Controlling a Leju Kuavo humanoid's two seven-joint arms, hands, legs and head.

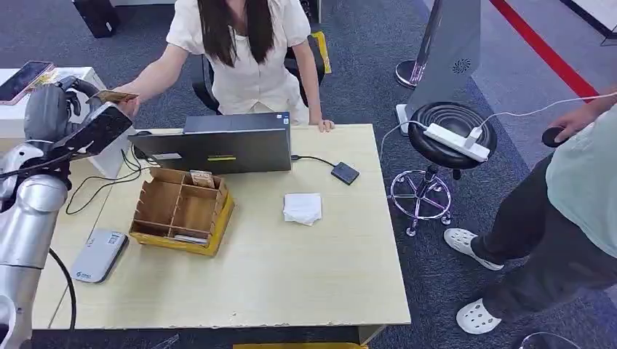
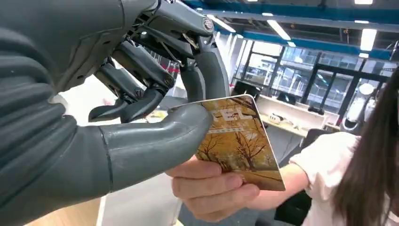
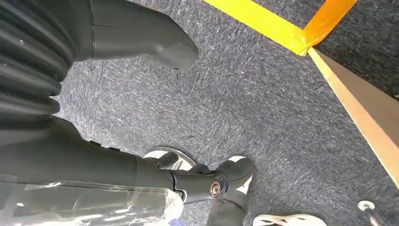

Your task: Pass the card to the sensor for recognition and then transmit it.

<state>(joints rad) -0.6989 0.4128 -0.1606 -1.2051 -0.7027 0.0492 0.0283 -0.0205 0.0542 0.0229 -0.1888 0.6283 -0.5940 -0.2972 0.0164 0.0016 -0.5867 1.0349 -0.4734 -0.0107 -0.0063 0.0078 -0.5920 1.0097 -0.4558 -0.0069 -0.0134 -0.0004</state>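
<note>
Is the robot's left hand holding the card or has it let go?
Holding: the left hand pinches the card between thumb and a finger, while a person's hand grips its other end.

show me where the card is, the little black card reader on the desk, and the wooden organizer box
Orange tree-printed card (image 2: 242,141), left wrist view, on its printed face.
Small black square card reader (image 1: 345,173), head view, on its top.
Brown wooden divided organizer box (image 1: 154,203), head view, on an inner divider.
</note>
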